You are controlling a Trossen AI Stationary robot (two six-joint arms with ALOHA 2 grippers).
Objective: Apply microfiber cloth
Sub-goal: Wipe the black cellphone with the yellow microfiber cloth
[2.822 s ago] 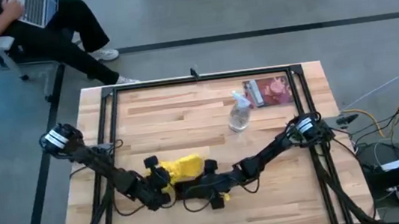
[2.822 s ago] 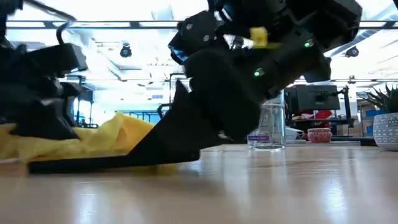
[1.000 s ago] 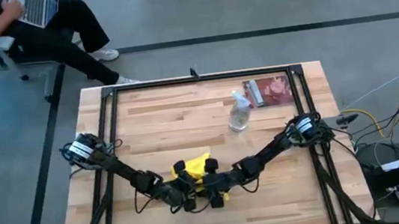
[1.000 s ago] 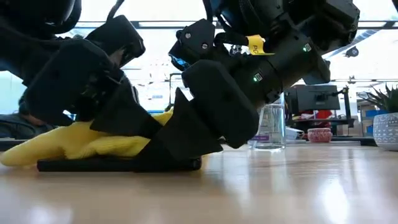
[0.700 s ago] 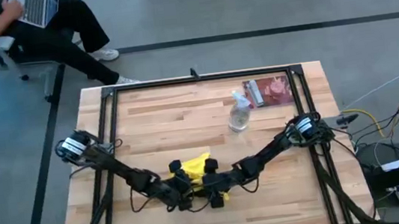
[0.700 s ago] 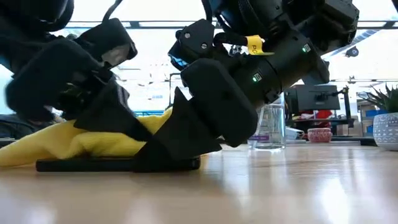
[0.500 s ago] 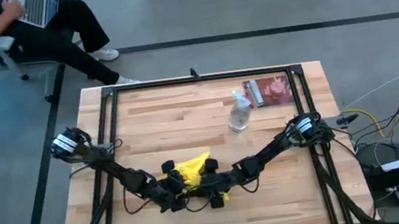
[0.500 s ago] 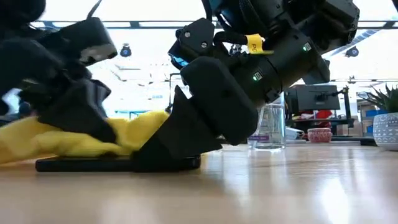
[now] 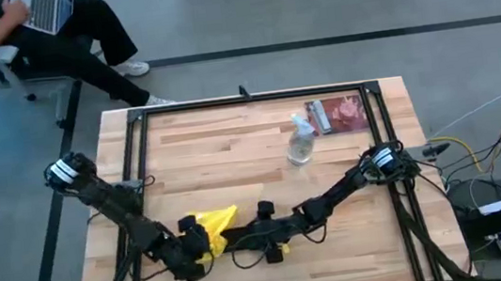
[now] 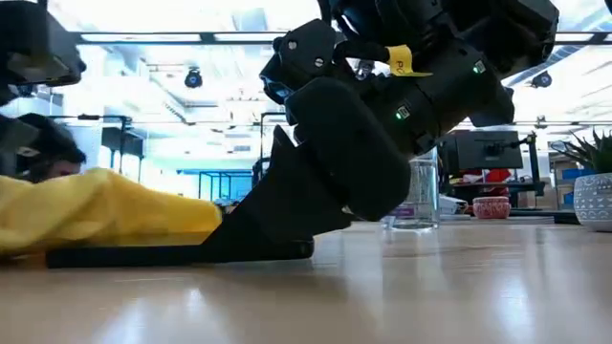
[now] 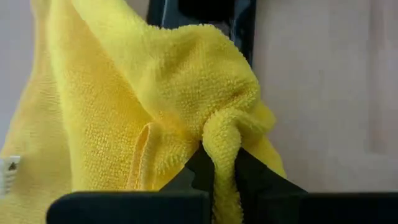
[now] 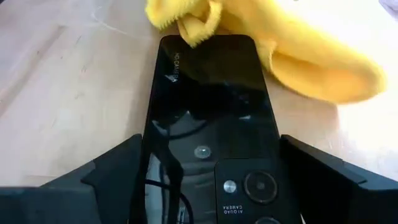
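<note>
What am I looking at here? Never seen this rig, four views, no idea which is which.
It is a two-armed robot at a wooden table. One picture looks straight down from above, one sits at table-top height, and two come from cameras on the arms' wrists.

The left claw is shut on a fold of the yellow microfiber cloth, near the table's front edge. The right claw straddles a black phone that lies flat on the wood, one finger on each side; the cloth overlaps the phone's far end.

Farther back stand a clear spray bottle and a reddish flat packet. A person sits beyond the table's far left corner with a laptop.
</note>
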